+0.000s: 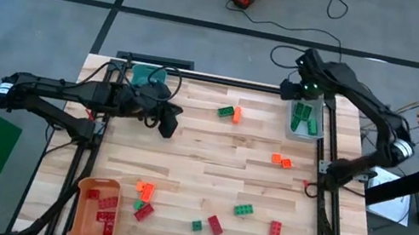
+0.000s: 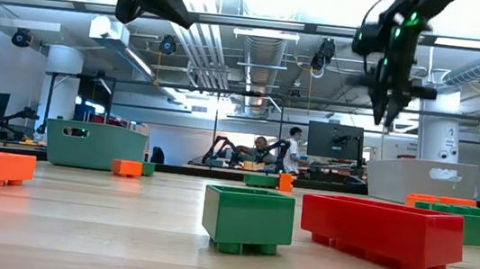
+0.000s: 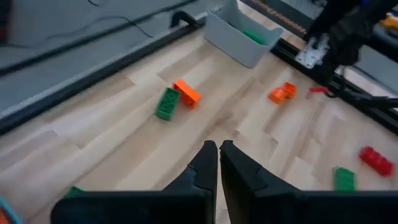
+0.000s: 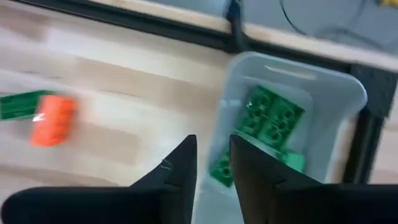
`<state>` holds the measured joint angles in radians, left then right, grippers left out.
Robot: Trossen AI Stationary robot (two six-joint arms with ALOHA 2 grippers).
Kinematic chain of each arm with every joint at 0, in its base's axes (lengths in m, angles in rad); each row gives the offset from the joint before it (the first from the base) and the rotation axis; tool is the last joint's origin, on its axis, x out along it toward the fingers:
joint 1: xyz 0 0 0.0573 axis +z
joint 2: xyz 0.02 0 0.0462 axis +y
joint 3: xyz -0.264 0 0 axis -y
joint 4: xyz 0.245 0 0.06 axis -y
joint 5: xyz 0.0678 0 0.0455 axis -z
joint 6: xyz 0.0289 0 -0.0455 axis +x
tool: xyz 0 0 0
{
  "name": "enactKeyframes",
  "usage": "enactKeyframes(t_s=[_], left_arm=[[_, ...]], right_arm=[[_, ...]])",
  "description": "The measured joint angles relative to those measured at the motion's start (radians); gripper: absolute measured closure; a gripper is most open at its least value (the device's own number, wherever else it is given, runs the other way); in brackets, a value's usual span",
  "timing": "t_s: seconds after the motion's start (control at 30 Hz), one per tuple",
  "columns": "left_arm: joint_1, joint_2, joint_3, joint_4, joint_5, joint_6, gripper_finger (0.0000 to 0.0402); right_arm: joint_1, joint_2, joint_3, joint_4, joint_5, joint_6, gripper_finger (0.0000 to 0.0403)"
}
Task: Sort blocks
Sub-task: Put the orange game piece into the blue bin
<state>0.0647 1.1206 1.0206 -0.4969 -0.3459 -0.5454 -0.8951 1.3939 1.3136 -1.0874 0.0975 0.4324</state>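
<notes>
The right end effector [image 1: 304,91], fingers slightly apart and empty, hovers over the grey bin [image 1: 317,132] of green blocks [image 4: 273,121] at upper right. The left end effector [image 1: 166,127], fingers apparently together, hangs over the desk [image 1: 201,164] at centre left.

table [image 1: 204,147]: pale wood planks, matt | blocks [image 2: 381,230]: glossy plastic | grey bin [image 4: 336,93]: smooth plastic

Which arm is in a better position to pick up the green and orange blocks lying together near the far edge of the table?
Probably the left. The left gripper, fingers nearly shut, looks directly at the green block and orange block. The right gripper hangs above the grey bin.
</notes>
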Motion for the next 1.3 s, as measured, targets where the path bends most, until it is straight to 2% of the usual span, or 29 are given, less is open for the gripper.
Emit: enactKeyframes(t_s=[0.27, 0.37, 0.53, 0.7, 0.8, 0.87, 0.97, 1.17, 1.3], left_arm=[[0.001, 0.0, 0.0, -0.01, 0.09, -0.051, 0.0402], [0.009, 0.002, 0.0, -0.049, 0.115, -0.126, 0.0402], [0.04, 0.013, 0.0, -0.084, 0.152, -0.328, 0.0402], [0.045, 0.029, 0.001, -0.095, 0.15, -0.632, 0.0402], [0.044, 0.056, 0.002, -0.21, 0.125, -0.887, 0.0402], [0.04, 0.08, 0.002, -0.287, 0.105, -0.991, 0.0402], [0.04, 0.113, 0.002, -0.317, 0.076, -1.138, 0.0402], [0.04, 0.198, 0.002, -0.364, 0.07, -1.339, 0.0402], [0.041, 0.266, -0.002, -0.54, 0.077, -1.437, 0.0402]], right_arm=[[0.166, -0.158, 0.0, 0.073, 0.0, 0.013, 0.0351], [0.204, -0.185, 0.0, 0.082, 0.0, 0.036, 0.0359], [0.234, -0.194, 0.0, 0.076, 0.0, 0.041, 0.0364], [0.234, -0.187, 0.0, 0.075, 0.0, 0.029, 0.0364], [0.235, -0.183, 0.0, 0.075, 0.0, 0.006, 0.0365], [0.234, -0.183, 0.0, 0.075, 0.0, -0.011, 0.0365], [0.234, -0.183, 0.0, 0.075, 0.0, -0.044, 0.0365], [0.234, -0.183, 0.0, 0.075, 0.0, -0.094, 0.0365], [0.234, -0.183, -0.001, 0.076, 0.0, -0.115, 0.0365]])
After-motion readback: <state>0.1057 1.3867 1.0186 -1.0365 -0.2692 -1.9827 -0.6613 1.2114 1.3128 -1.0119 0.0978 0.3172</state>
